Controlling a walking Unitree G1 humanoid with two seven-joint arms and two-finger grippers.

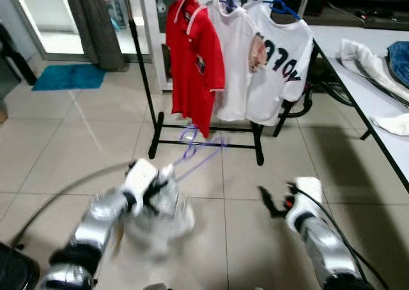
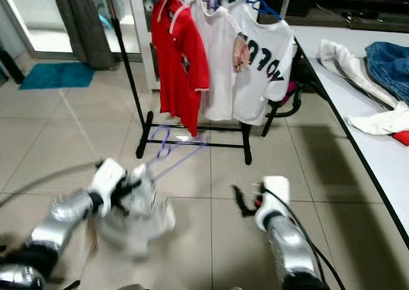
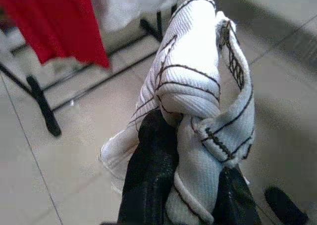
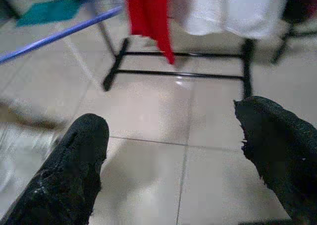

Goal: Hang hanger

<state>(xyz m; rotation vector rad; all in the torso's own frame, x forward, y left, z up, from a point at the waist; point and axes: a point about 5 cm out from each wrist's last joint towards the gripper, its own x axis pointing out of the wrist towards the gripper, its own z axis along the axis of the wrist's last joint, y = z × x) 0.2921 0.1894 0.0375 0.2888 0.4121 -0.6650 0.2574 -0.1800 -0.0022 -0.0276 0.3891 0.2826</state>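
Blurred by motion, the left pincer (image 3: 188, 195) is pinched on a white garment (image 1: 156, 216) low over the floor, a purple hanger (image 1: 195, 151) jutting toward the clothes rack (image 1: 204, 143); its hook is hard to make out. Right pincer (image 4: 173, 155) hovers spread, empty.

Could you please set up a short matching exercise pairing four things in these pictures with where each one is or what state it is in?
Things:
1. red shirt
2. white garment
3. right tool
4. blue mat

States or places:
A. open and empty above the tiles
B. on the floor by the curtain
C. gripped by the left tool
D. hanging on the clothes rack

Pairs: 1-D, 2-C, 3-A, 4-B
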